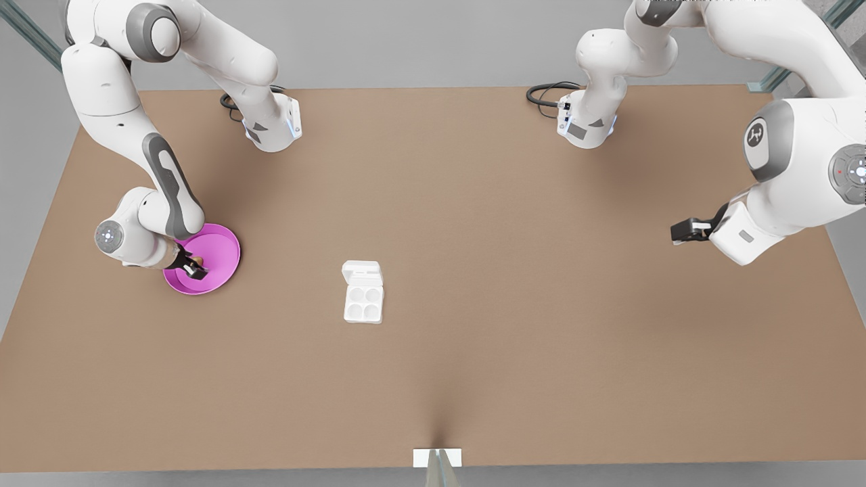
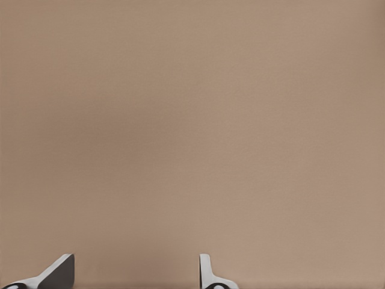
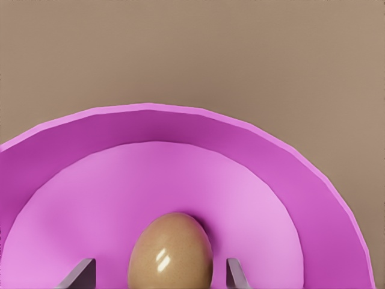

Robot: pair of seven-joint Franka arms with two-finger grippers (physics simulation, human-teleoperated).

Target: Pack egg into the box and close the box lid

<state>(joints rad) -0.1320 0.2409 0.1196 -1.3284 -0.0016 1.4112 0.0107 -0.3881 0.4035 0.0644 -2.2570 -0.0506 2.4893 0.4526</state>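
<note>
The tan-brown egg (image 3: 171, 250) lies in a round pink plate (image 3: 283, 180) near the front view's left edge. My right gripper (image 3: 161, 276) is down in the plate (image 1: 223, 247), open, with one finger on each side of the egg (image 1: 200, 259) and a small gap on both sides. The white box (image 1: 363, 304) sits mid-table with four empty cups, its box lid (image 1: 362, 272) folded open and flat behind them. My left gripper (image 1: 683, 231) waits open above bare table at the front view's right; in the left wrist view its fingertips (image 2: 60, 274) stand wide apart.
The brown table (image 1: 541, 304) spreads wide around the box. Both arm bases (image 1: 588, 128) stand at the far edge with black cables. A small white marker (image 1: 437, 457) sits at the near edge.
</note>
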